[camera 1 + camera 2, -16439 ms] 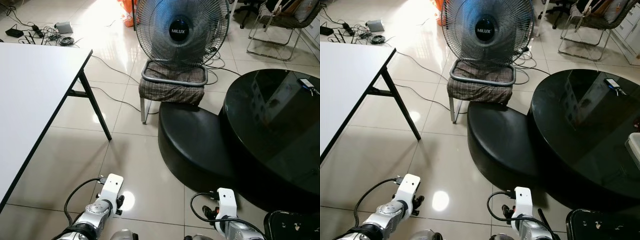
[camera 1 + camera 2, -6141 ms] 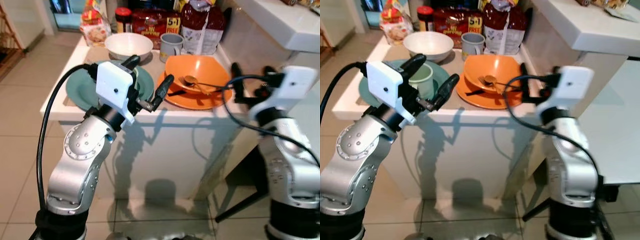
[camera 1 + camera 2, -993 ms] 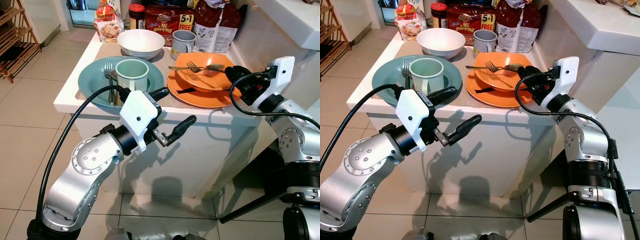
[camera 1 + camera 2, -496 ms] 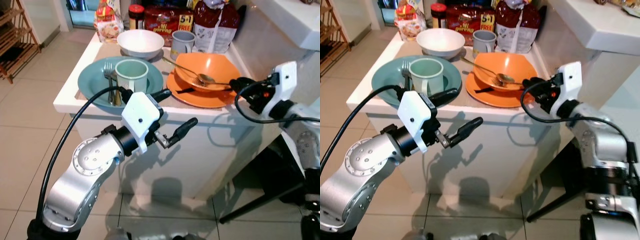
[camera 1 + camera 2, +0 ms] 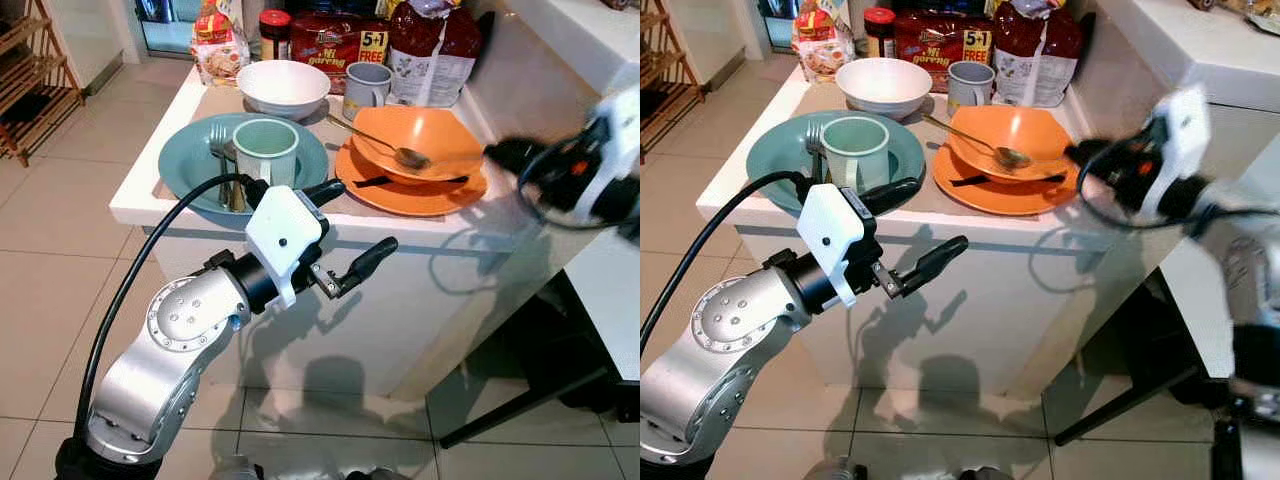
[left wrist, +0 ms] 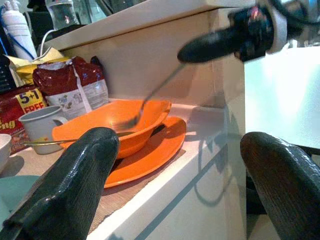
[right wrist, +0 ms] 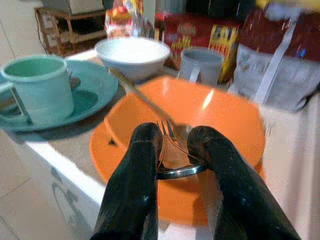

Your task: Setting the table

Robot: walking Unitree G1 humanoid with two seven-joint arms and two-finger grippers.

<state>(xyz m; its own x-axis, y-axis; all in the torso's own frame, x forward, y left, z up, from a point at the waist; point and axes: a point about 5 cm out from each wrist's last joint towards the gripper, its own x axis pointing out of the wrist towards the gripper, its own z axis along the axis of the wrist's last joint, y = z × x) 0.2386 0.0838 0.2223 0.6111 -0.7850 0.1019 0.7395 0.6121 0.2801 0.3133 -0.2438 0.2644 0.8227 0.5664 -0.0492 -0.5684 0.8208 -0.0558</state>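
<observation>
While its right gripper (image 7: 172,150) clamps a silver metal fork (image 7: 170,145), a robot lifts cutlery from a white surface (image 5: 140,195).

Pinched only by the handle, the fork may swivel or slip free above the orange bowl (image 5: 418,140), where a metal spoon (image 5: 380,140) lies. Right arm is raised beside the surface; left gripper (image 5: 335,230), fingers spread and empty, is bent forward near the teal plate (image 5: 185,165).
</observation>
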